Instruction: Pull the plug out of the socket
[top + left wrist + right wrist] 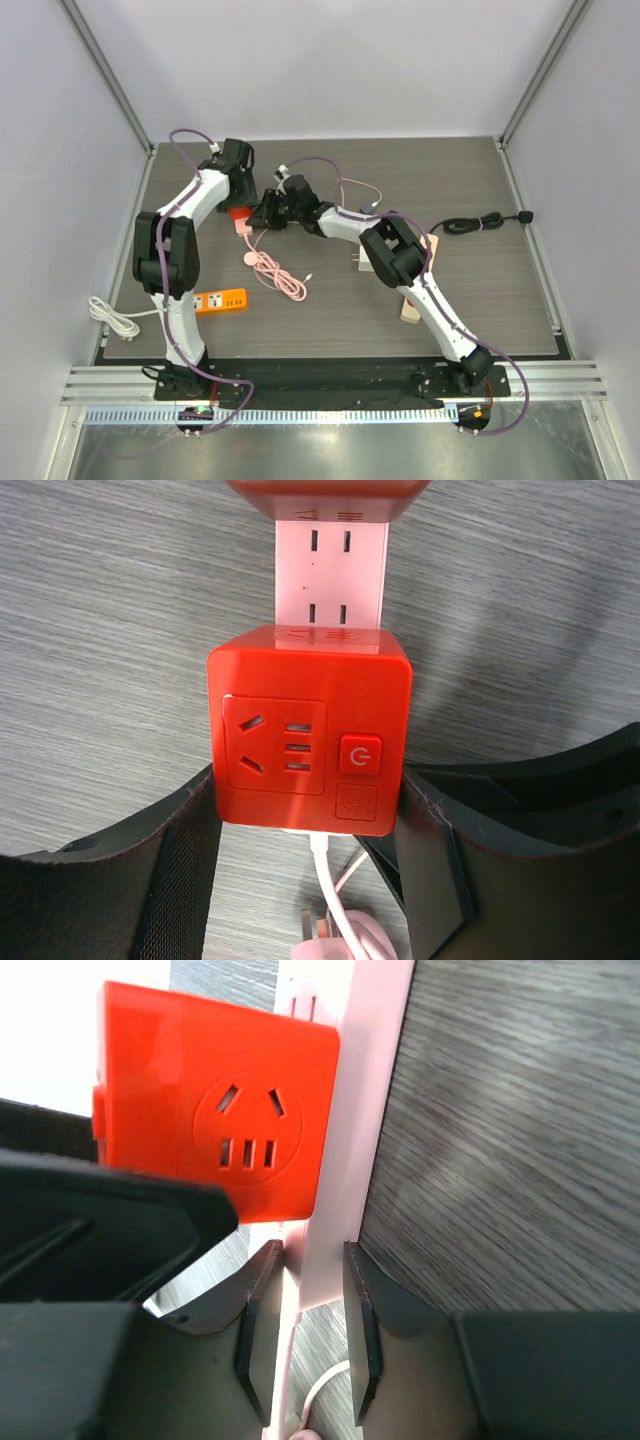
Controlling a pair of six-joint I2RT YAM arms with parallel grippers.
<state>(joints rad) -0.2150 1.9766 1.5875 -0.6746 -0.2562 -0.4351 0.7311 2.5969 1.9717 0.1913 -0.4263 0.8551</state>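
1. The red cube plug (310,730) is sitting near the far left of the table (470,300), seated against one end of the pink socket strip (330,575). In the left wrist view its face is showing socket slots and a square power button.
2. The left gripper (312,785) is clamping the red cube plug, with one black finger (150,870) pressing on its left flank and the other on its right flank.
3. The right gripper (310,1320) is pinching the pink socket strip just beside the cube, its two fingers (262,1320) lying flat against the strip's opposite faces.
4. A pale cable (335,910) is running out from under the cube, and in the top view a pink cord (275,270) is lying loosely coiled on the table just in front of both grippers.
5. Further out, an orange power strip (220,300) is lying by the left arm, with a white cable (112,315) at the table's left edge.
6. A black cable (480,223) is lying well apart on the right side.
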